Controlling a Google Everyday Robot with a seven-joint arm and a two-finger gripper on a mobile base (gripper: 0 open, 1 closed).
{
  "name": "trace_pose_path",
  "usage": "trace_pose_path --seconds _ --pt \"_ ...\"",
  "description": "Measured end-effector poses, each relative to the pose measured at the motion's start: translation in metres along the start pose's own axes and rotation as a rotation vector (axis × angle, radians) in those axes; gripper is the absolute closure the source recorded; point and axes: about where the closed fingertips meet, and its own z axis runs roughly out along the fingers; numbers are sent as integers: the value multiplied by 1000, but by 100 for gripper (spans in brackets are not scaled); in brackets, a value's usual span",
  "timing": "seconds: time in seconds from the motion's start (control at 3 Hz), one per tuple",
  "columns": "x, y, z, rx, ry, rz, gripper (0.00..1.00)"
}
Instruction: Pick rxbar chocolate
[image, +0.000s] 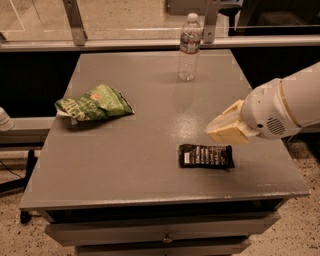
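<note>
The rxbar chocolate (206, 156) lies flat on the grey table (125, 165), front right of centre; its black wrapper shows white text lines and a small white label at its left end. My gripper (219, 131) reaches in from the right on a white arm. Its cream-coloured tip hangs just above and behind the bar's right half, a short way from it. It holds nothing.
A green snack bag (93, 103) lies at the table's left. A clear water bottle (189, 47) stands upright at the back centre-right. The table's front edge is close below the bar, with a drawer under it. A railing runs behind the table.
</note>
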Motion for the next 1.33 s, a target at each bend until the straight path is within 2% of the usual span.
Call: trace_pose_path --seconds 0.33,0.67,1.33 --pt "2 7 9 29 6 -66 13" --pt "11 5 19 52 15 -100 0" --pt "41 -1 42 59 41 -91 0"
